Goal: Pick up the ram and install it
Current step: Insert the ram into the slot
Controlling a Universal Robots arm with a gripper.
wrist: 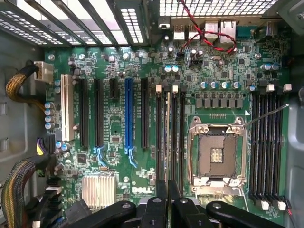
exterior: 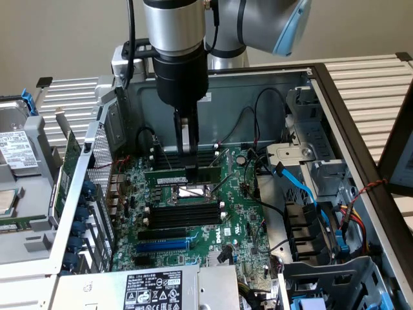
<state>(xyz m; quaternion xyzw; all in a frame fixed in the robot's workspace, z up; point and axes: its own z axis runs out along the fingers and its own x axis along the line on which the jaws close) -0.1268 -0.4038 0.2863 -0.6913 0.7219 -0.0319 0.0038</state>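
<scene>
The gripper [exterior: 187, 166] fingers [wrist: 159, 209] stand narrow, pinching the ram [exterior: 161, 173] (a thin green stick) low over the black memory slots [wrist: 175, 133] beside the CPU socket [wrist: 217, 156].

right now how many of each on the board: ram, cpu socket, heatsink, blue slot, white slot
ram: 1
cpu socket: 1
heatsink: 1
blue slot: 1
white slot: 1
total: 5
</scene>
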